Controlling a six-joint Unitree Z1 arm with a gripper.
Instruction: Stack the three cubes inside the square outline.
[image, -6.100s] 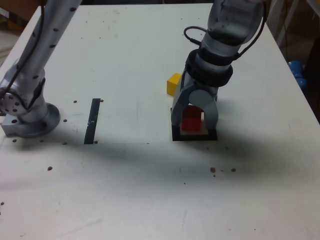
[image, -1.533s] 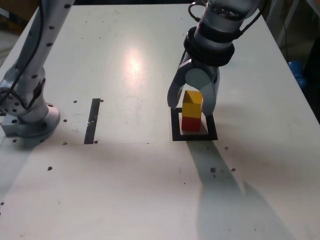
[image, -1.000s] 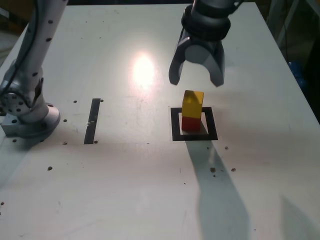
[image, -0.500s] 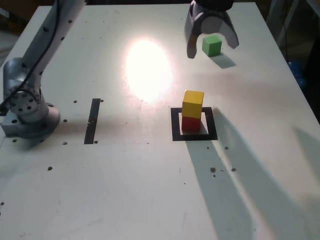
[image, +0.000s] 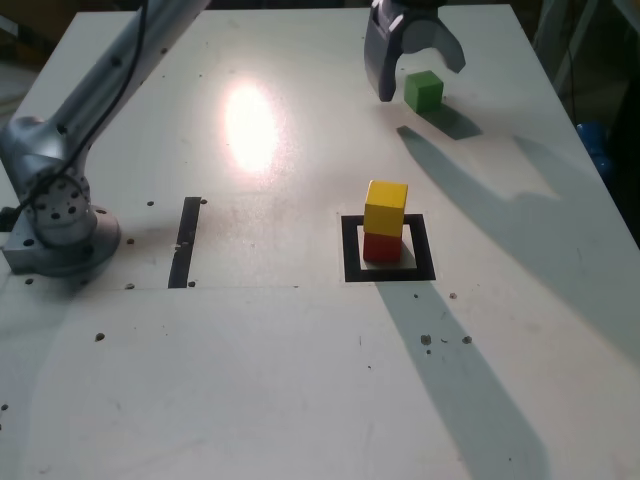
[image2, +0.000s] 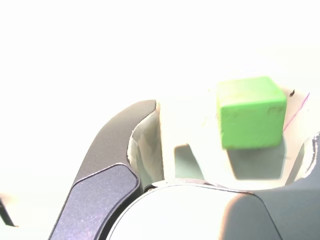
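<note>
Pincer (image: 418, 72) spread wide above the green cube (image: 423, 90); yellow cube (image: 386, 208) sits on red (image: 381, 247), at six o'clock.

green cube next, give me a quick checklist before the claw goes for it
1. Claw open: ok, jaws spread.
2. Claw empty: ok, nothing between the jaws.
3. Green cube free on the table: ok, nothing beside it.
4. Cube centred between the jaws: not ok, the wrist view shows the green cube off toward one jaw.
5. Stack ready: ok, yellow cube sits on the red cube inside the square outline.
6. Yellow cube squarely aligned on red: cannot tell.
</note>
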